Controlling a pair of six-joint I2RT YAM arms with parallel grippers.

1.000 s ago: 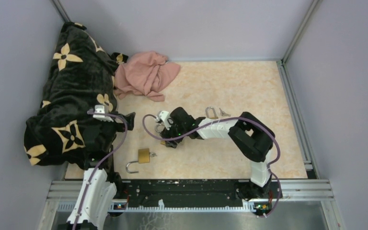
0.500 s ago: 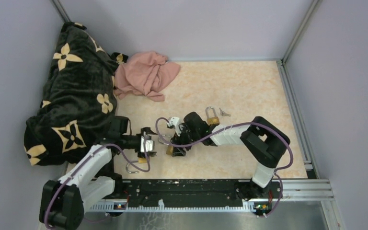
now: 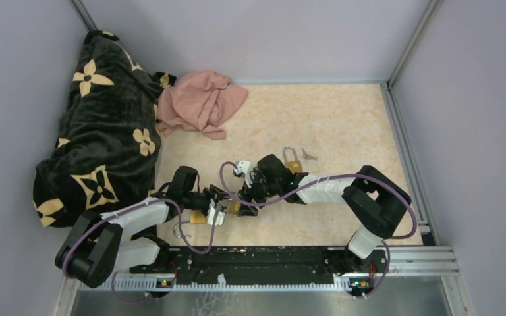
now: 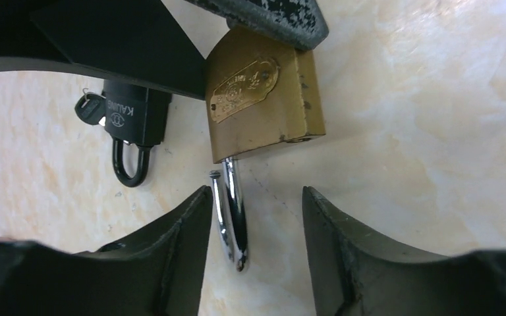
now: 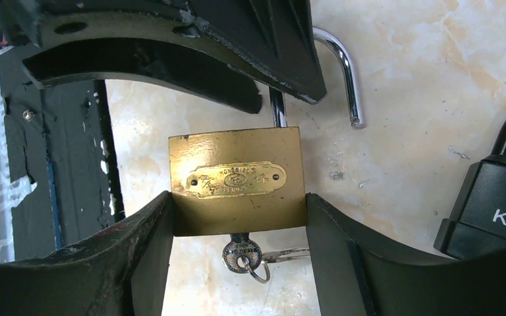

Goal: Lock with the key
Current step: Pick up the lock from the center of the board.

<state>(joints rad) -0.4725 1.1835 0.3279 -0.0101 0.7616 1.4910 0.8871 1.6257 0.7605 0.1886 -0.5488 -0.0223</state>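
The left gripper has just come in and stands open around the shackle. The right gripper clamps the padlock, so pressing it shut can begin.

- Two brass padlocks are lying on the desk, a third is held in the right gripper.
- One black padlock is lying beside them.
- Small keys are showing, too small to count.
- Two claws are facing each other.
- One pink cloth and one black flowered blanket are lying heaped.

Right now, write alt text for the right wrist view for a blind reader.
The right gripper clamps a brass padlock by its sides, chrome shackle open and a key in its keyhole. A black padlock lies at the right edge.
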